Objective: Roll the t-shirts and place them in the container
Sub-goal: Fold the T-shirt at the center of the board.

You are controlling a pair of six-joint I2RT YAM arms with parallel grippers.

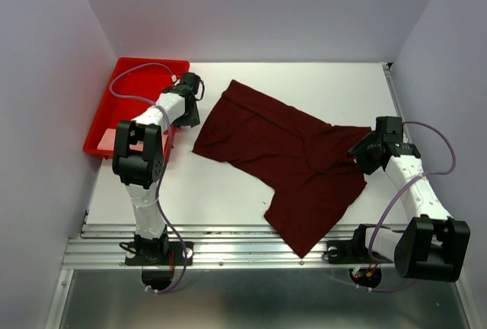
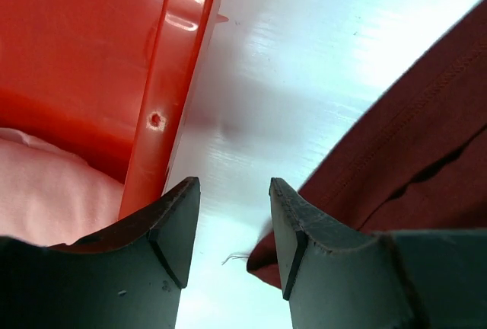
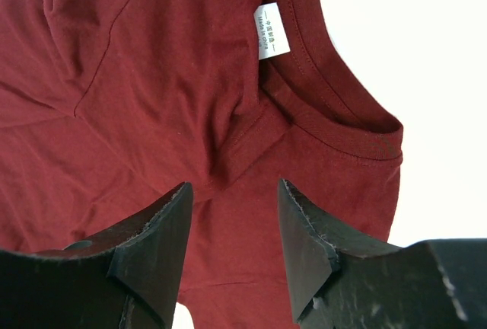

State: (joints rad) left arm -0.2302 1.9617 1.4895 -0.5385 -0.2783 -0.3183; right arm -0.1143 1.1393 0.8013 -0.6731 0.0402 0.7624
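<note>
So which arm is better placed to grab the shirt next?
Probably right: the right fingers hang open over the t-shirt collar. The left fingers sit over bare table between tray and cloth edge.

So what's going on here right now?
Two arms are set to roll a maroon t-shirt, which lies spread, wrinkled and unrolled on the white table. The left end effector is open beside the red tray, at the shirt's edge. The right end effector is open over the collar. Neither holds anything.
</note>
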